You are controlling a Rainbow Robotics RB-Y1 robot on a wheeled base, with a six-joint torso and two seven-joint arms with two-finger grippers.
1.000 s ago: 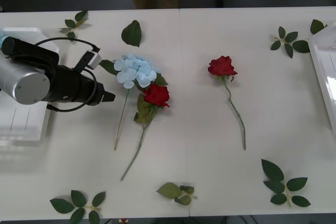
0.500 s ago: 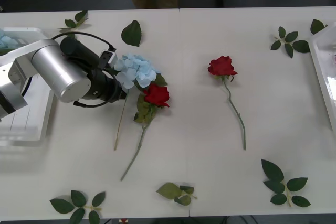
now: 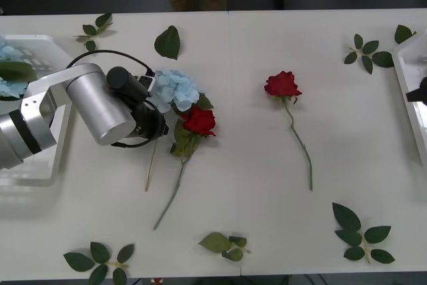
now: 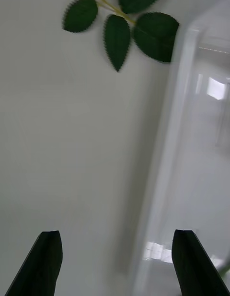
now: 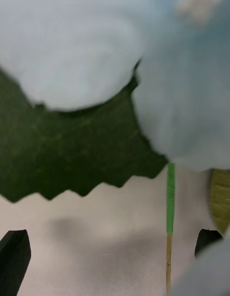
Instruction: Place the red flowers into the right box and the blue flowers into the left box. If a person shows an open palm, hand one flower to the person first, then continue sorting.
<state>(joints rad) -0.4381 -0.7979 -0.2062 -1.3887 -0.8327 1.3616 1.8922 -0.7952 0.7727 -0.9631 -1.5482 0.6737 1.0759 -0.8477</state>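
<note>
The left arm reaches across the white table from the left side, and its left gripper hangs directly over the blue flower lying left of centre. In the left wrist view its two black fingers stand wide apart, nothing between them yet, with the flower's thin green-and-tan stem running down between the tips, nearer one finger than the other. The pale blue petals and a big dark leaf sit just beyond the fingertips.

A red rose lies touching the near right edge of that blue head, its stem trailing toward the near edge of the table. A second red rose lies well apart, right of centre, stem pointing near and slightly right.

The left box sits at the left edge, partly under the arm, with blue flowers already at its far corner. The right box shows as a white rim at the right edge. The right gripper hovers there, its fingers spread open and empty, straddling the box's rim, with a leaf sprig on the table beyond it.

Loose green leaf sprigs are scattered about the table.
</note>
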